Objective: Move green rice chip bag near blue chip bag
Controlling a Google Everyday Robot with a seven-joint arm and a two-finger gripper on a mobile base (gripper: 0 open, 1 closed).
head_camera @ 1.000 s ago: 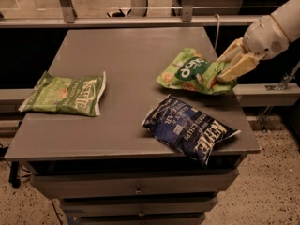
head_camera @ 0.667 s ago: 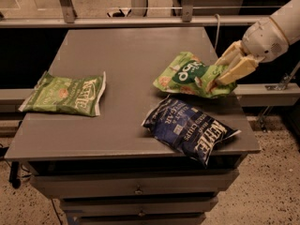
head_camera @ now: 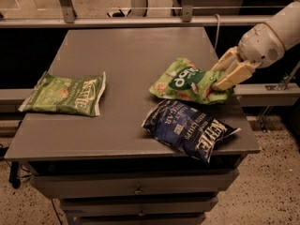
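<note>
1. Here we see the gripper (head_camera: 221,81) at the grey table's (head_camera: 126,55) right edge, opening on the rice bag (head_camera: 180,81) leftward.
2. The blue bag (head_camera: 187,130) lies just below-left of it.
3. Its arm (head_camera: 276,36) is cut off rightward.

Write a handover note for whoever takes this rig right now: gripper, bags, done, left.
Gripper: at the right edge of the table, jaws opening on the right end of the green rice chip bag.
Bags: the green rice chip bag sits just behind the blue chip bag, front right of the table.
Done: bag is next to the blue one.
Left: finish opening jaws, retract.
</note>
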